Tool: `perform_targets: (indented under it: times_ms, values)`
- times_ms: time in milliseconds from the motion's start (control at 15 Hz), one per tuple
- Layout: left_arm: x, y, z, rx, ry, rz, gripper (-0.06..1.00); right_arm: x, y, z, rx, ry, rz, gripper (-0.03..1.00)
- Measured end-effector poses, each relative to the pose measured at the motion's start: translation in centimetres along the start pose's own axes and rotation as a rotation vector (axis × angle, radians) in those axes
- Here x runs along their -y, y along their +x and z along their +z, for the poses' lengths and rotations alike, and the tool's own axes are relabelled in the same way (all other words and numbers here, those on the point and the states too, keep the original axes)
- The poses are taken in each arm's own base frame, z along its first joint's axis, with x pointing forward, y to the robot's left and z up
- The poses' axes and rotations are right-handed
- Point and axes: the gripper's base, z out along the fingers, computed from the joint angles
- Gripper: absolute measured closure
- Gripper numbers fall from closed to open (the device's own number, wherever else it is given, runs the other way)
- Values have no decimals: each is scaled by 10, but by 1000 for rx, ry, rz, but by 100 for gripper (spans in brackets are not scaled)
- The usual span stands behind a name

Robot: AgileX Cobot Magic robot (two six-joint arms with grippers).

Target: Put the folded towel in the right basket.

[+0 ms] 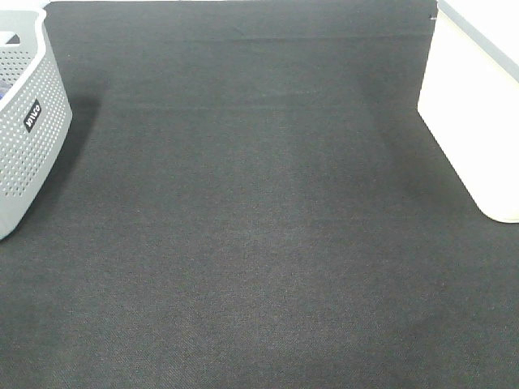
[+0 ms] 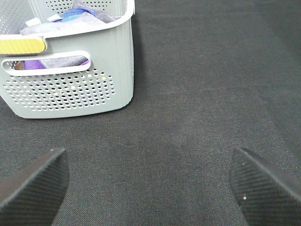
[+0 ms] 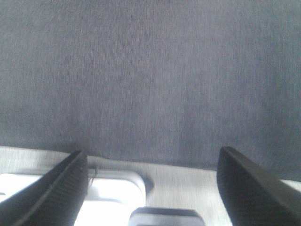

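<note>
Our left gripper [image 2: 149, 186] stands wide open with nothing between its dark textured fingers [image 2: 33, 186], hovering over the dark grey cloth-covered table [image 2: 202, 84]. Just beyond it sits the grey perforated basket [image 2: 70, 89], holding a heap of mixed fabrics in blue, purple and grey. Our right gripper [image 3: 150, 188] is spread less wide but equally empty, above the table's near edge and some pale surface below it. In the high view neither arm shows, which suggests both are drawn back clear of the work area. The right basket [image 1: 474, 113], white and smooth-walled, stands at the table's right edge. We cannot find the folded towel in any view; it may lie inside one of the baskets, but we cannot tell which.
</note>
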Motion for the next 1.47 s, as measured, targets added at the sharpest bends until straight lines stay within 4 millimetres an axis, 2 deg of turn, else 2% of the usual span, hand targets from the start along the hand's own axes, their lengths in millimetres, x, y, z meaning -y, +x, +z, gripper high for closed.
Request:
perform_targets:
  times_ms: [133,333,467,1467]
  values:
    - [0,0,0,0,0,0,7,2,36,-6,141,-7,-6,25]
    - [0,0,0,0,0,0,7,1,59,-12,369,-32,-23,25]
    - [0,0,0,0,0,0,7,2,70,-10,422,-34,-57,25]
    - [0,0,0,0,0,0,7,1,73,-9,434,-27,-111,25]
